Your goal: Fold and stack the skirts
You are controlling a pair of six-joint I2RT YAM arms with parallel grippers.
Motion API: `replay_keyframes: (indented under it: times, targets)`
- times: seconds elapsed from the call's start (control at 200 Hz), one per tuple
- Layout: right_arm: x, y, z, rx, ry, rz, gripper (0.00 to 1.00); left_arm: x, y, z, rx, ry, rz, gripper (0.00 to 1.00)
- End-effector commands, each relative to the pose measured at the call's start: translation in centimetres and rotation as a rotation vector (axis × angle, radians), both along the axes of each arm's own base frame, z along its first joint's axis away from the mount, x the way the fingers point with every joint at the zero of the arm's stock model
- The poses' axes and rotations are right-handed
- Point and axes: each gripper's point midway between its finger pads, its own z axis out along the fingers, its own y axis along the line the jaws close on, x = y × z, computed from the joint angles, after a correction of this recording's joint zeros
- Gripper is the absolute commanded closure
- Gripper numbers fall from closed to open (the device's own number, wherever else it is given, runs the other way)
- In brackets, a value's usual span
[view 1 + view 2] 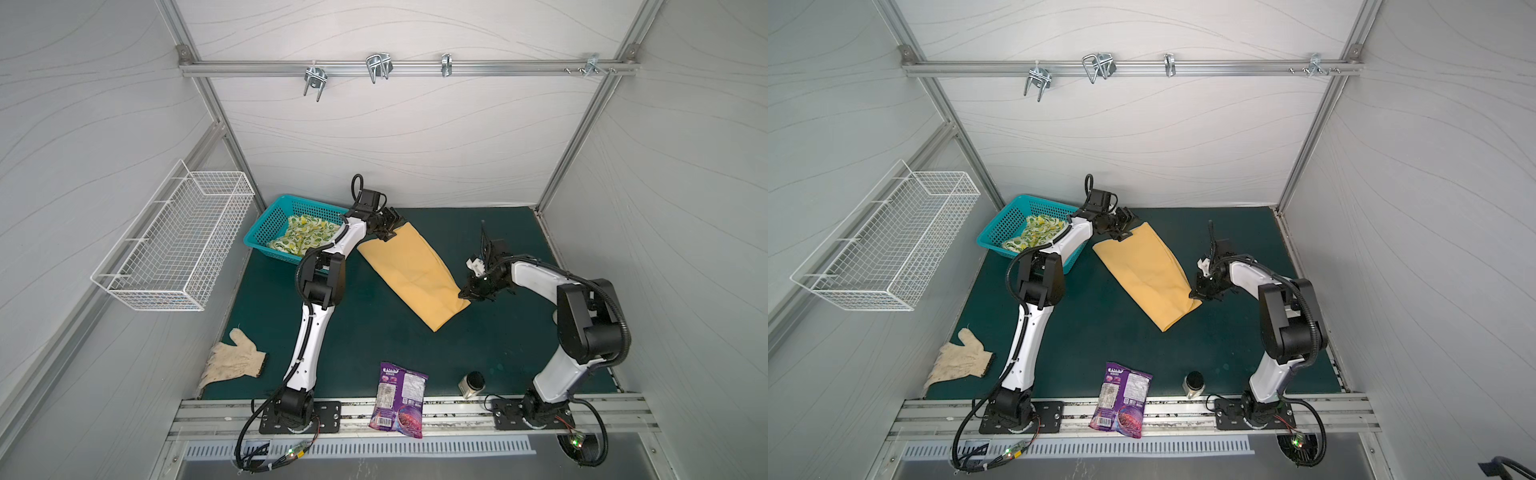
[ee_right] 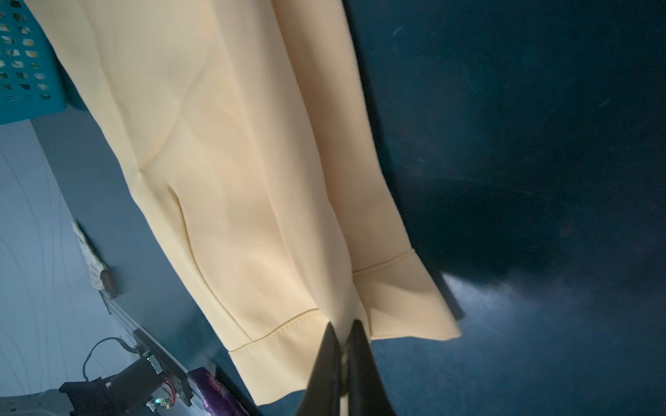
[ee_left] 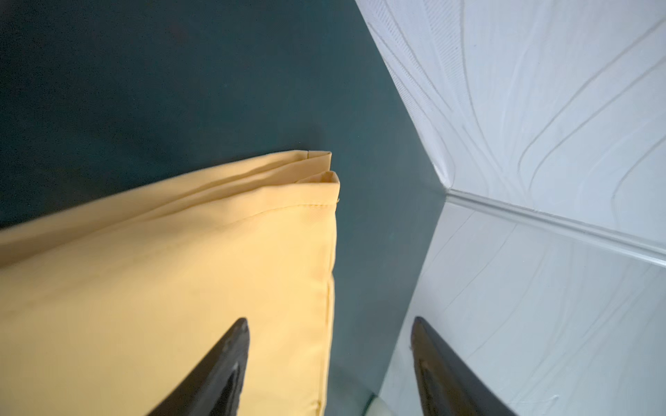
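The mustard-yellow skirt lies folded lengthwise as a long strip slanting across the green mat. My left gripper hovers open over its far end, one finger above the cloth, the other past its edge. My right gripper is shut on the hem at the skirt's near-right end. The lemon-print skirt lies crumpled in the teal basket at the back left.
A purple snack bag and a small jar lie at the front edge. A worn glove rests front left. A white wire basket hangs on the left wall. The back wall stands close behind the left gripper.
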Motion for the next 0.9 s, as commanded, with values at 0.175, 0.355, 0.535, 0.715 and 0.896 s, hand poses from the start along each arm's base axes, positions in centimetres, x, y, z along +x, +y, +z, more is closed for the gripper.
replay_keyframes:
  times: [0.175,0.355,0.535,0.715,0.896]
  targets:
    - [0.7,-0.4,-0.2,-0.022,0.002,0.008,0.95,-0.6,-0.2,5.2,-0.017,-0.105,-0.02,0.02]
    - [1.0,-1.1,-0.9,-0.068,0.011,-0.004,0.94,-2.2,0.1,6.5,-0.023,-0.128,-0.031,0.02]
    - [1.0,-2.1,-1.6,-0.105,0.006,-0.039,0.85,-3.4,0.2,6.9,-0.018,-0.13,-0.048,0.02]
    - [1.5,-2.3,-0.1,-0.107,-0.04,-0.058,0.52,-4.6,0.5,6.5,-0.012,-0.125,-0.065,0.02]
    - [1.4,-2.4,3.4,-0.093,-0.111,-0.075,0.33,-6.6,1.1,5.1,0.01,-0.107,-0.08,0.01]
